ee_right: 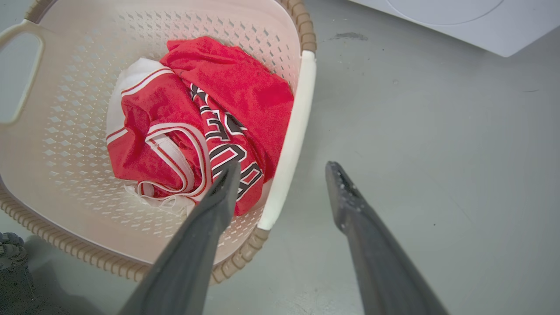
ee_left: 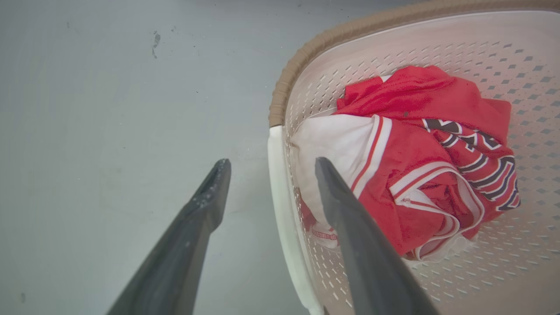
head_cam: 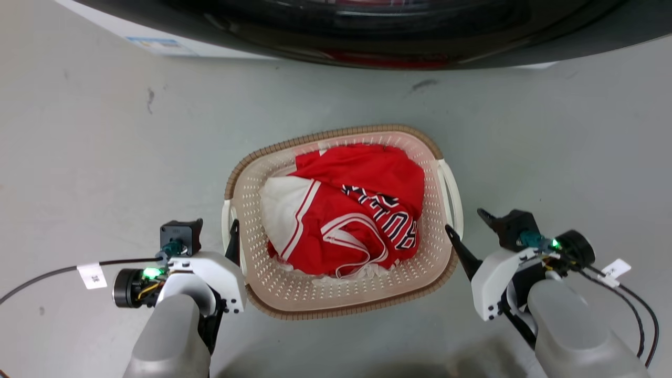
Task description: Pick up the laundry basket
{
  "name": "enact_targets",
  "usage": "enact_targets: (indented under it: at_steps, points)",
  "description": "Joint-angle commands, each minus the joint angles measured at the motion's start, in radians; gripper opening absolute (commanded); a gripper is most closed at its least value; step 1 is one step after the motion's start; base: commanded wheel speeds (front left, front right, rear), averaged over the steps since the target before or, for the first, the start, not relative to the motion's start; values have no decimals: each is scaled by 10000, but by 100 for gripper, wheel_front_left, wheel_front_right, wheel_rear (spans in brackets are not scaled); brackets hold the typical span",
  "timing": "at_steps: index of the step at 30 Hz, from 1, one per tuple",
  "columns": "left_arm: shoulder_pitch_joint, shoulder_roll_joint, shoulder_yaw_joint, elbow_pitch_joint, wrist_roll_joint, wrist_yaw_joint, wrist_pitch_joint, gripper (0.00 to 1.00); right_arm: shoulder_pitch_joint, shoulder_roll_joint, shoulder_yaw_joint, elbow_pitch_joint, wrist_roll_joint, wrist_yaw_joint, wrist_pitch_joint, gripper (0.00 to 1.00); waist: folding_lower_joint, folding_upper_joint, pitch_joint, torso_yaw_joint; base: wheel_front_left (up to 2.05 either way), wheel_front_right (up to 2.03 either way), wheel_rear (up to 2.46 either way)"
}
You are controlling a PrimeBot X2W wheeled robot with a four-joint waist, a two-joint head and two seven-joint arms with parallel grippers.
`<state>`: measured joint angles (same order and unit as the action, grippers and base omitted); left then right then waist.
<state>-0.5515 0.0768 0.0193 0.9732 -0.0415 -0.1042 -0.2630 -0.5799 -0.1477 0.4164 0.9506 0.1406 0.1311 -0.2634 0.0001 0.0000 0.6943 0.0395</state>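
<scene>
While the laundry basket [head_cam: 325,291] is sitting on the floor [head_cam: 105,157] just in front of the washer [head_cam: 367,31], the left tool [ee_left: 271,162] is hanging over the white left handle [ee_left: 280,197]. Its 2 fingers are spread wide, 1 outside the basket and 1 over the inside. The right tool [ee_right: 284,167] is doing the same at the right handle [ee_right: 294,127], also spread wide and pinching nothing.

I am thinking a few things could go wrong. If 1 tool is closing before the other, the basket could be sliding sideways on the smooth floor. If 1 arm is lifting faster, the basket could be tipping and the red shirt [head_cam: 362,210] could be falling out. An inside finger could also be catching the shirt instead of the handle.
</scene>
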Motion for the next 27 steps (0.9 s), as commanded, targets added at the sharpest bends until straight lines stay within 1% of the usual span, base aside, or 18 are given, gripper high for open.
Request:
enact_targets:
  at_steps: [1, 12, 21, 22, 23, 24, 25, 26, 27]
  points:
    - [-178, 9, 35, 16, -52, 50, -28, 100, -248, -72, 31, 36, 46, -7, -21, 100, -1, 0, 253, 13, 0, 0, 0]
    - [-940, 112, -37, 514, -28, 88, -28, 100, -1210, -138, 508, 463, 258, -7, -21, 100, -1, 0, 1214, 39, 0, 0, 0]
    - [-1391, 65, -220, 930, -9, 76, -28, 100, -1930, -62, 846, 1166, 371, -7, -21, 100, -1, 0, 1598, 20, 0, 0, 0]
    - [-1530, 37, -274, 1093, -22, 86, -28, 100, -2094, -9, 990, 1402, 413, -7, -21, 100, -1, 0, 1660, 17, 0, 0, 0]
    - [-1564, 27, -291, 1149, -35, 80, -28, 100, -2152, 4, 1050, 1473, 435, -7, -21, 83, -1, 0, 1673, 13, 0, 0, 0]
    - [-1595, 12, -324, 1254, -55, 30, -28, 100, -2221, 15, 1100, 1533, 442, -7, -23, 32, -1, 0, 1682, 5, 0, 0, 0]
    - [-1649, -2, -360, 1363, -75, 3, -28, 36, -2275, 22, 1165, 1637, 439, -7, -21, 0, -1, 0, 1686, -1, 0, 0, 0]
    - [-1718, -12, -389, 1430, -108, -21, -28, 0, -2308, 47, 1229, 1740, 452, -10, -20, 0, -1, 0, 1685, -3, 0, 0, 0]
    - [-1774, -24, -423, 1483, -129, -57, -28, 0, -2344, 47, 1255, 1808, 483, -13, -19, 0, -1, 0, 1682, -8, 0, 0, 0]
